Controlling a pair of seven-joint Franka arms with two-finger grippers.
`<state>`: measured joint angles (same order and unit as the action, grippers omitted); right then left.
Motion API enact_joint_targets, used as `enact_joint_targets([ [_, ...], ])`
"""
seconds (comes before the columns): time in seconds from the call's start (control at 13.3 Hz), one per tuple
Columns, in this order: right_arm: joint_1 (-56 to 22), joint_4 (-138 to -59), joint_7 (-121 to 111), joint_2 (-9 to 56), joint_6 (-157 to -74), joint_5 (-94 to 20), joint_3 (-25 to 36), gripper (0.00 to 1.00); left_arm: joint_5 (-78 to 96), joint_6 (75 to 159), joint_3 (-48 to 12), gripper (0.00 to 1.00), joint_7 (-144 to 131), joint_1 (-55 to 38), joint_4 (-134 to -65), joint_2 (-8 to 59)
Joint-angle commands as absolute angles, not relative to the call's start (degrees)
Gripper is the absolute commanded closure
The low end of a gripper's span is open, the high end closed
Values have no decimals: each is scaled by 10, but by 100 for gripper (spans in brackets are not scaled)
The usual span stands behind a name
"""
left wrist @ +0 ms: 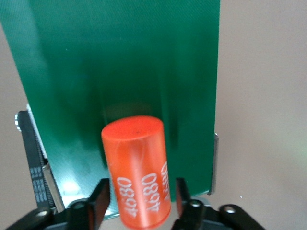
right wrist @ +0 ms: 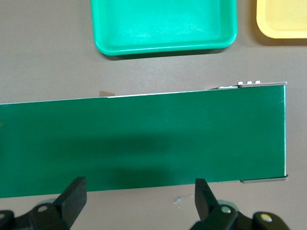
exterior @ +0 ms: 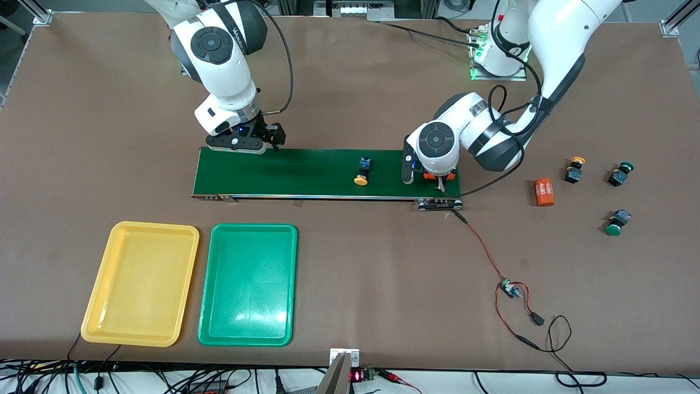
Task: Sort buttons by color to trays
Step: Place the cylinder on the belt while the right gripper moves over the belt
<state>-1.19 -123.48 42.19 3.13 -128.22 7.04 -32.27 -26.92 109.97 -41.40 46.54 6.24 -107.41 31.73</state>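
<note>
"4680" is printed twice in white on the orange cylinder lying between the left claw's fingers; another orange cylinder, lying on the table, bears "4680" too.

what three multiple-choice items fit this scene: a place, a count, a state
1. The yellow-capped push-button switch between the two grippers lies: A on the long dark-green belt; B in the yellow plastic tray; C in the green plastic tray.
2. Green-capped switches in view: A one; B two; C four.
3. The right gripper is: A shut on a button; B open, empty; C shut on a cylinder.
1A, it rests on the belt; 2B, both on the table; 3B, fingers apart over the belt. The left gripper is over the belt's end.
</note>
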Motion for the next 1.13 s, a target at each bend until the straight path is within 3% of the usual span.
enact_joint_targets([
  [0.0, -11, -1222, 437, 36, -1281, 76, -325, 0, -282, 1095, -417, 0, 471, 61, -1064, 298],
  [0.3, -12, -1220, 467, 37, -1286, 78, -325, 0, -275, 1065, -425, 0, 366, 68, -1046, 261],
  [0.68, -19, -1193, 468, 62, -1286, 80, -325, 0, -283, 1041, -404, 0, 100, 98, -995, 262],
  [0.9, -22, -1184, 468, 74, -1287, 82, -325, 0, -280, 946, -396, 0, -24, 112, -899, 290],
  [1.06, -24, -1167, 468, 88, -1288, 83, -325, 0, -278, 937, -392, 0, -24, 137, -853, 310],
])
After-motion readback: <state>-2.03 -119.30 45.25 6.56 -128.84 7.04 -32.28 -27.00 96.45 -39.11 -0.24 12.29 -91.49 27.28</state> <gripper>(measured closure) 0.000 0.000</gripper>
